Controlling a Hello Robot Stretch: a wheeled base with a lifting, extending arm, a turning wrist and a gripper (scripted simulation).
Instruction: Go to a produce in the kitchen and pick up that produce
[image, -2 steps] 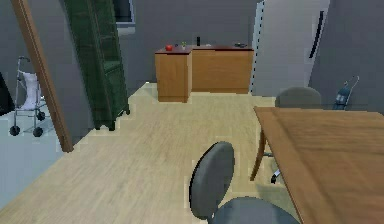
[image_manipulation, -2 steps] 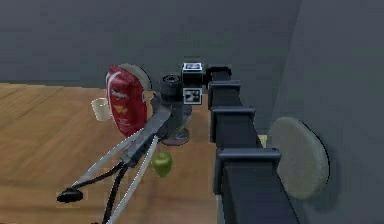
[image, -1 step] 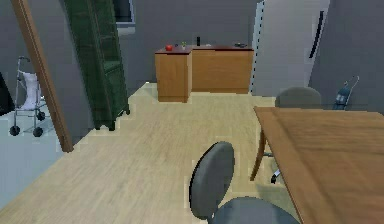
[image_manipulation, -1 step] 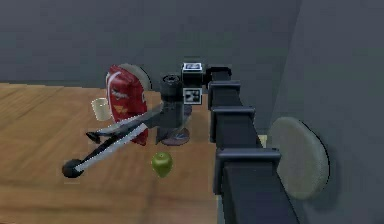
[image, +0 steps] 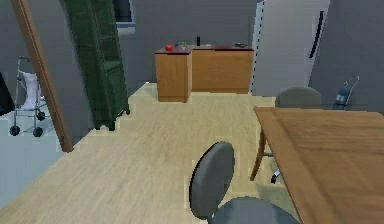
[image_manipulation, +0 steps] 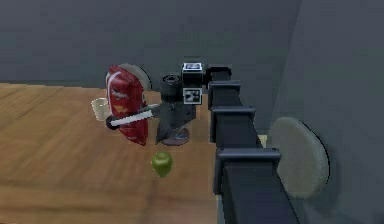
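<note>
In the kitchen, a white fridge (image: 285, 50) and a wooden counter (image: 205, 70) are standing against the far wall while the robot is working at a wooden table (image_manipulation: 50, 150). Its dark arm (image_manipulation: 240, 140) is reaching out across the tabletop, past a grey chair (image_manipulation: 300, 155). The gripper (image_manipulation: 118, 122) is hanging at a red bag (image_manipulation: 125, 95); how its fingers are set, and whether they are gripping anything, cannot be told. A small green fruit (image_manipulation: 162, 163), likely the produce, is seemingly lying on the table near it. The approach is looking complete, the lift not yet done.

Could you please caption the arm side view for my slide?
Arm extended across a wooden table, gripper near a red bag and small green fruit.
</note>
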